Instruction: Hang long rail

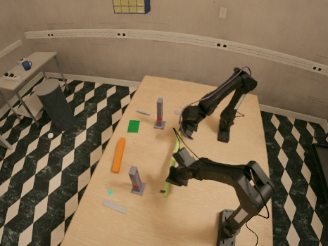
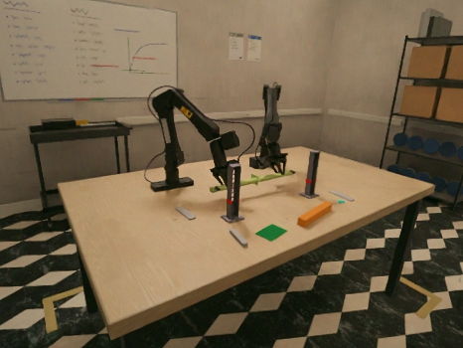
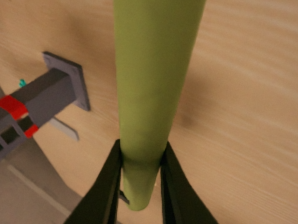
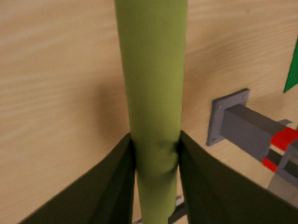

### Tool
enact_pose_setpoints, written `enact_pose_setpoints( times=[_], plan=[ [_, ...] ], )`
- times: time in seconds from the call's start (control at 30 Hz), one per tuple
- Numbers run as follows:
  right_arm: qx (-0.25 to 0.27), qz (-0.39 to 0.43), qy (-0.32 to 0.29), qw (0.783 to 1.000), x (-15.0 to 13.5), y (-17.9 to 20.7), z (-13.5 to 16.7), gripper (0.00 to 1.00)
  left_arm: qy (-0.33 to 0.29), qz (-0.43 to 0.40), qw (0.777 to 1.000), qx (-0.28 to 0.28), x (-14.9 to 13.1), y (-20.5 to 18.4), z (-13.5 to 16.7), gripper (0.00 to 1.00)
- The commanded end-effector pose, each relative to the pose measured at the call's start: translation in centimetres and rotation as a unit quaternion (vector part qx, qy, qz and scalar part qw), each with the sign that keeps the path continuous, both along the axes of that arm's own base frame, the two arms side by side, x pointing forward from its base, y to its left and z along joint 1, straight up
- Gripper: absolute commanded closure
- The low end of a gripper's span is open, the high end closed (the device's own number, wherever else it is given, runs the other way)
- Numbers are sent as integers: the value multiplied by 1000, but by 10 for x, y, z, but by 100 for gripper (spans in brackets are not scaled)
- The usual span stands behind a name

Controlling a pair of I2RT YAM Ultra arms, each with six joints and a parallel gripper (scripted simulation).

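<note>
Checkered floor (image 1: 84, 144) (image 2: 278, 298) surrounds the pale table (image 1: 148, 225) (image 2: 149, 259) (image 3: 240, 150) (image 4: 50, 125); taking near and far from the top view, I have the green rail (image 1: 167, 188) (image 2: 253, 180) (image 3: 150, 75) (image 4: 152, 75) raised off the wood, to the right of both posts and apart from them; my left gripper (image 1: 171, 178) (image 2: 283, 171) (image 3: 142, 144) is closed around it toward the near end, my right gripper (image 1: 185, 134) (image 2: 224, 183) (image 4: 155, 139) around it toward the far end; a dark hook (image 1: 162, 191) (image 3: 124, 197) shows at the near end, in neither slot; near post (image 1: 134, 179) (image 2: 311, 174) (image 3: 50, 92) and far post (image 1: 160, 109) (image 2: 232, 191) (image 4: 250, 130) stand upright, each with its red mark; left of them lies an orange bar (image 1: 119, 154) (image 2: 314, 214), between a green square (image 1: 134, 126) (image 2: 271, 232) (image 4: 294, 70) on the far side and a cyan cross (image 1: 110, 192) (image 2: 341, 202) (image 3: 22, 82) on the near.
</note>
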State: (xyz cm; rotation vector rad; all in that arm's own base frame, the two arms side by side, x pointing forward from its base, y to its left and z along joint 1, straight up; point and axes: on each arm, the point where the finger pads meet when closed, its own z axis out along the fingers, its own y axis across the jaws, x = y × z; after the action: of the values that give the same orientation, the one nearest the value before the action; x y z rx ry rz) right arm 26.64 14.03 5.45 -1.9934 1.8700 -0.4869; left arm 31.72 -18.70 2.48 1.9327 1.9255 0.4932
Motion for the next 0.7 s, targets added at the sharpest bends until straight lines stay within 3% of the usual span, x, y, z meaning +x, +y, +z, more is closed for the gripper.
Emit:
enact_pose_setpoints(
  times=[0.0,0.67],
  plan=[
    [1,2,-32,999,31,0,14,81,-31,7,1000,-1,31,-3,14,81],
    [3,3,-38,999,90,-6,14,81,-34,8,999,-2,89,-13,15,81]
  ],
)
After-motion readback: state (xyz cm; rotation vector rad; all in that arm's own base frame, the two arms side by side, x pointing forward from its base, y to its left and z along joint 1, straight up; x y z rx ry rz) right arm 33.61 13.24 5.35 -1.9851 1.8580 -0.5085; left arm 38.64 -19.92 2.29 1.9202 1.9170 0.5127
